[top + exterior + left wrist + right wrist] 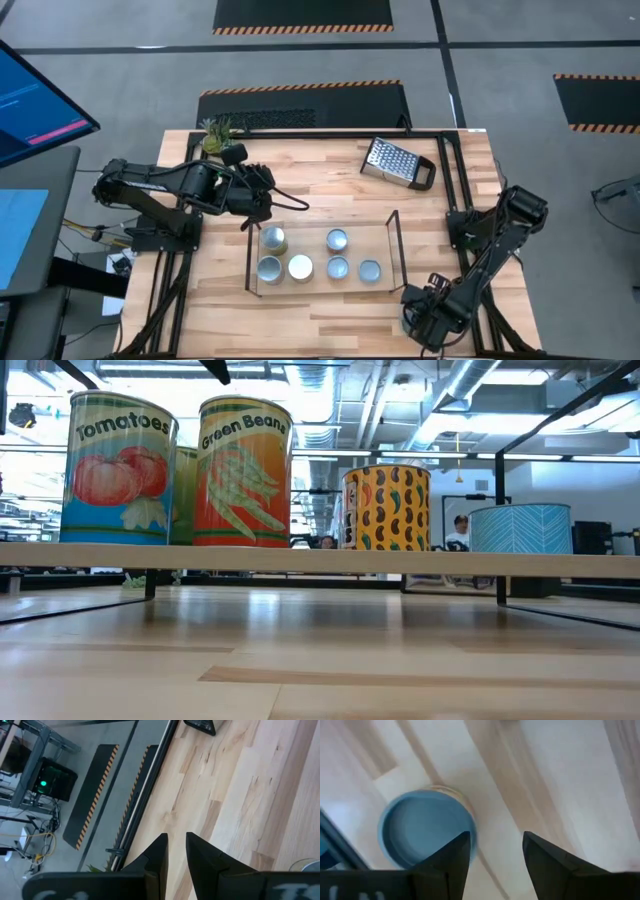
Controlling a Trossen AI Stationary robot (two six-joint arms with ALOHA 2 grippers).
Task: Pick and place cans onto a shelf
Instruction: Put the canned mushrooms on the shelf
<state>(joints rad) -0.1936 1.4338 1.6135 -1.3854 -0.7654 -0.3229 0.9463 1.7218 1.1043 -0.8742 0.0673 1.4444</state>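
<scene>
Cans (pixel 300 266): six on shelf (pixel 392 240) base. Right hand (pixel 494 851) w/ fingers apart, blue-topped can (pixel 426 836) just beside. Back off straight, avoid clipping rim. Left hand (pixel 175 851) nearly together, empty, over counter (pixel 330 200).

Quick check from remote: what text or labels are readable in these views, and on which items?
"Tomatoes": can with tomato picture, on the shelf.
"Green Beans": can beside it.
Bean-patterned can and blue patterned can: no words visible.
Monitor text: too small to read.
</scene>
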